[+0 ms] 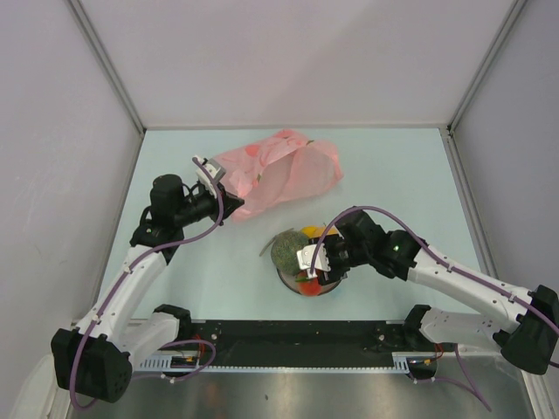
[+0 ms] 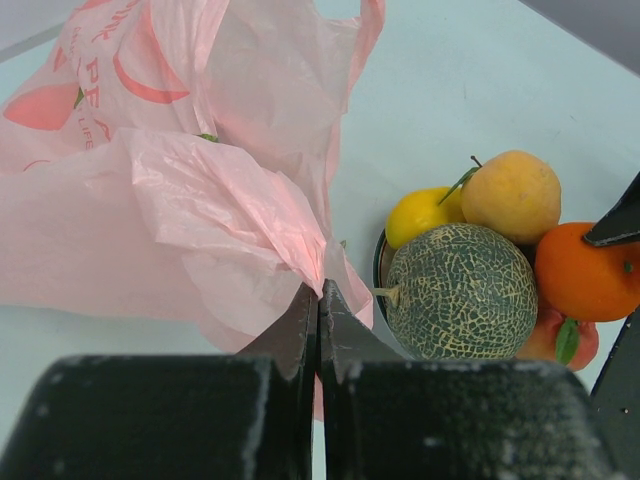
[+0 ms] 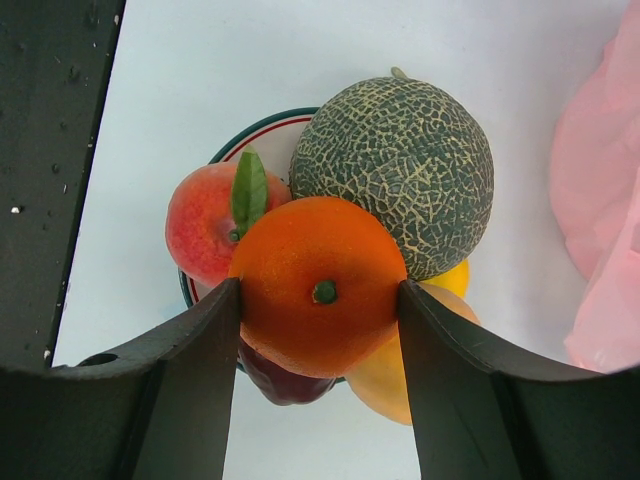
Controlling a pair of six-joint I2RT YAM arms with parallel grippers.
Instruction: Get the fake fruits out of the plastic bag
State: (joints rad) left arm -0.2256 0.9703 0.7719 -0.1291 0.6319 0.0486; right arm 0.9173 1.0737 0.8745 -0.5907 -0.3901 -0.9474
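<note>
1. Plastic bag (image 1: 281, 170): lying crumpled at the far centre of the table (image 1: 410, 175), mouth turned toward the near right.
2. Left gripper (image 2: 320, 300): jaws pressed together, with a fold of the bag's near edge pinched between the tips.
3. Plate (image 3: 262, 138): near the bag's mouth, just right of centre. It is piled with the melon (image 3: 400, 165), a red peach-like fruit (image 3: 198, 228), a lemon (image 2: 418, 214), a yellow-orange oval (image 2: 512, 195) and a dark red piece (image 3: 272, 380).
4. Right gripper (image 3: 320, 292): fingers set against both sides of the orange ball (image 3: 315, 250), which sits on top of the pile.
5. Progress, as judged: at least six fruits are out of the bag; the orange has not yet been let go.
6. Bag contents: the film looks slack. A small green speck (image 2: 206, 137) shows at a fold, but it cannot be told whether any fruit is left inside.
</note>
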